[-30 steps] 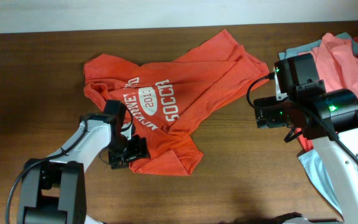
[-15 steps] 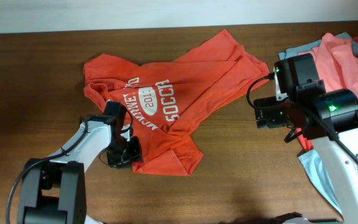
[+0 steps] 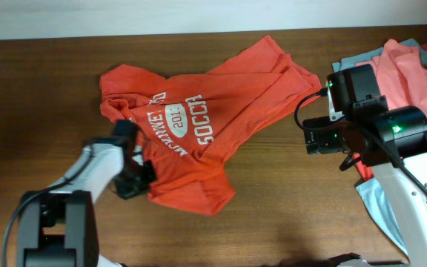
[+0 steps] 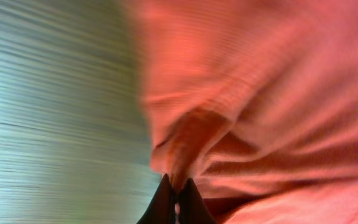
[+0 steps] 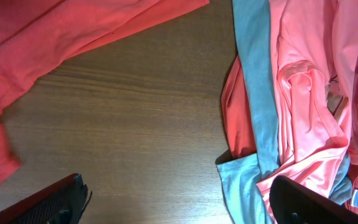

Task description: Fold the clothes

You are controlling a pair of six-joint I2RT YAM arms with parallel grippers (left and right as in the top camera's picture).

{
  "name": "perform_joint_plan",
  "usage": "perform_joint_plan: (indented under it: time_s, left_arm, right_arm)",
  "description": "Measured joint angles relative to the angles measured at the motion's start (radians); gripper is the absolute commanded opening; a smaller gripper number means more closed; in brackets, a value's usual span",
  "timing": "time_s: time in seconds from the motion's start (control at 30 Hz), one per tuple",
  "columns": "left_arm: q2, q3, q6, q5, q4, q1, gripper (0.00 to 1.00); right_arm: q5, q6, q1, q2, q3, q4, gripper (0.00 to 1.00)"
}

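Observation:
The orange-red T-shirt [image 3: 228, 104] lies crumpled across the middle of the table, its white lettering [image 3: 180, 122] facing up. My left gripper [image 3: 137, 182] is at the shirt's lower left edge. In the left wrist view its fingertips [image 4: 176, 190] are shut on a pinched fold of the orange-red fabric [image 4: 260, 93]. My right gripper [image 5: 185, 208] hovers over bare wood between that shirt [image 5: 55, 37] and the pile of clothes. Its jaws stand wide open and hold nothing.
A heap of clothes lies at the right edge: a salmon-pink shirt [image 3: 406, 67] over a teal-grey one [image 3: 376, 200], both partly under the right arm. In the right wrist view they are the salmon-pink [image 5: 309, 93] and teal-grey [image 5: 253, 74] cloth. The brown wooden table [image 3: 43, 96] shows around them.
My left gripper has shut on the shirt's lower edge and shifted left, dragging the bottom corner of the fabric with it. The right arm has stayed still.

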Motion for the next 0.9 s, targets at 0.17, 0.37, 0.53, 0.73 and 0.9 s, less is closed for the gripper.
perform_joint_plan:
  time_s: [0.17, 0.37, 0.53, 0.73, 0.9]
  left_arm:
    - [0.0, 0.093, 0.012, -0.026, 0.034, 0.212, 0.25]
    - [0.0, 0.176, 0.05, 0.027, 0.008, 0.314, 0.66]
    - [0.0, 0.175, 0.057, 0.068, -0.1, 0.291, 0.69]
    - [0.0, 0.169, 0.065, 0.064, -0.136, 0.241, 0.69]
    - [0.0, 0.129, 0.071, 0.014, -0.126, 0.23, 0.69]
  right_arm:
    - [0.0, 0.0, 0.0, 0.0, 0.0, 0.0, 0.99]
    - [0.0, 0.0, 0.0, 0.0, 0.0, 0.0, 0.99]
    - [0.0, 0.0, 0.0, 0.0, 0.0, 0.0, 0.99]
    - [0.0, 0.0, 0.0, 0.0, 0.0, 0.0, 0.99]
    - [0.0, 0.0, 0.0, 0.0, 0.0, -0.013, 0.99]
